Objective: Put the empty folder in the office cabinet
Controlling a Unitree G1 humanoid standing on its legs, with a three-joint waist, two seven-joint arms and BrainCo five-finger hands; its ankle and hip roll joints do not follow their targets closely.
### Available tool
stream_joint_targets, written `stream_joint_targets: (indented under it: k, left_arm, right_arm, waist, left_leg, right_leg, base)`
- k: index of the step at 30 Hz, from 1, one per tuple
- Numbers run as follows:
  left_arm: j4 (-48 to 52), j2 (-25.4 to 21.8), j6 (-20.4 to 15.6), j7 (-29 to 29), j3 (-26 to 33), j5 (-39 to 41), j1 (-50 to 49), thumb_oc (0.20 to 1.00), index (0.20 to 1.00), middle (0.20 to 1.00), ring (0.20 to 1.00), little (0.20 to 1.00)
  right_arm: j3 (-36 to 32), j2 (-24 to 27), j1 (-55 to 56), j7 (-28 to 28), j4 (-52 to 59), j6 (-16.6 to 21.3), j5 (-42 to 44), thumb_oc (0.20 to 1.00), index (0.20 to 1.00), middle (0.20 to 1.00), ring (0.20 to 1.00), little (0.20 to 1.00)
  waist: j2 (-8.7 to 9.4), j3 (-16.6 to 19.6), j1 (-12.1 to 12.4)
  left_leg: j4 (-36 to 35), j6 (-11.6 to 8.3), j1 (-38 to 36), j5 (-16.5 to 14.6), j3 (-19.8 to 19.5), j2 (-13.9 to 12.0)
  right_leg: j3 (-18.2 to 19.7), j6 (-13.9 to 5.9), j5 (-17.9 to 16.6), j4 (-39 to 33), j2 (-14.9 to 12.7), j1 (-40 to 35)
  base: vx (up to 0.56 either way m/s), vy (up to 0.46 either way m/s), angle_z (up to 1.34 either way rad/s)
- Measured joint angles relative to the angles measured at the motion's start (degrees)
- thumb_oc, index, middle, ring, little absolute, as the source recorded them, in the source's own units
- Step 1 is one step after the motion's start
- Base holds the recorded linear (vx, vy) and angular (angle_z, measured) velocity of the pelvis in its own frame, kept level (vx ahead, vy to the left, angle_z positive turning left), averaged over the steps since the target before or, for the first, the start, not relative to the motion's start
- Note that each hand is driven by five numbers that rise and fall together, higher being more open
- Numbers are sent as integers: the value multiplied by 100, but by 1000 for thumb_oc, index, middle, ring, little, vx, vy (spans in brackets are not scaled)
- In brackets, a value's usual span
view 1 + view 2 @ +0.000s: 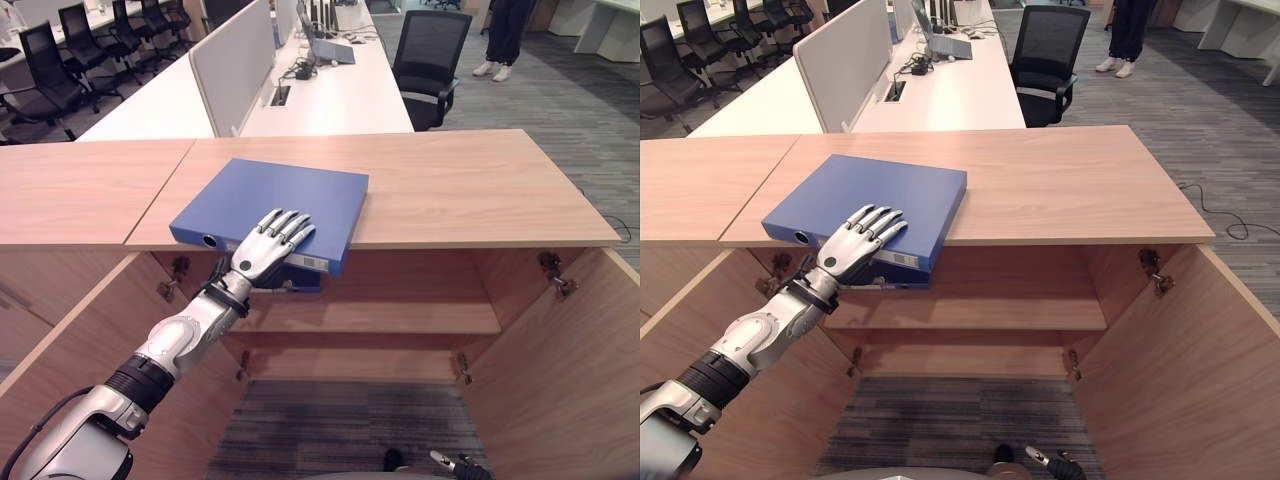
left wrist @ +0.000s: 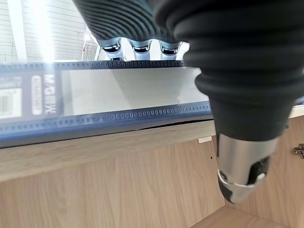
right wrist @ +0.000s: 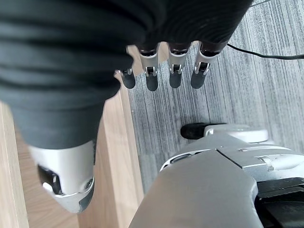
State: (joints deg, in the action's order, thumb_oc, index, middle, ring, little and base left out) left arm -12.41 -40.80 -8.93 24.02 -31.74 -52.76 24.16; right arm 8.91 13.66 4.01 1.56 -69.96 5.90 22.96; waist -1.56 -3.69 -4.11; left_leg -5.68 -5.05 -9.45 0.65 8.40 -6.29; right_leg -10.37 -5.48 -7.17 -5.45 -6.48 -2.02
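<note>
A blue folder [image 1: 290,195] lies flat on the wooden cabinet top [image 1: 460,185], its labelled spine [image 2: 118,95] sticking out over the front edge. My left hand [image 1: 265,250] rests on the middle of the folder's near edge with straight fingers [image 2: 133,47] on top, and its thumb [image 2: 242,180] hangs free below the spine. The cabinet stands open beneath, with something blue on the shelf [image 1: 400,320] inside. My right hand [image 3: 161,76] hangs low over the carpet with relaxed fingers and holds nothing; it also shows at the bottom edge [image 1: 455,465].
Both cabinet doors [image 1: 570,370] swing out towards me. A darker blue thing [image 1: 300,282] sits just under the folder's overhang, inside the cabinet. Behind are white desks [image 1: 340,95], a black office chair [image 1: 430,60] and a person's legs [image 1: 505,40].
</note>
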Motion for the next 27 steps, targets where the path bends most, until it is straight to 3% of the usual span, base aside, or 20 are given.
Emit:
stream_joint_targets:
  k: [27]
  left_arm:
    - [314,39,71,125,249,20,309,200,200,200,200,200]
  right_arm:
    - [-18,-2,-1,50,-4,-18,67,1000,1000,1000,1000,1000]
  waist:
    - [7,-5,18]
  left_leg:
    - [-1,-3,2,-8,9,-7]
  right_leg:
    - [5,0,1,0,2,-17]
  base:
    - [0,0,0]
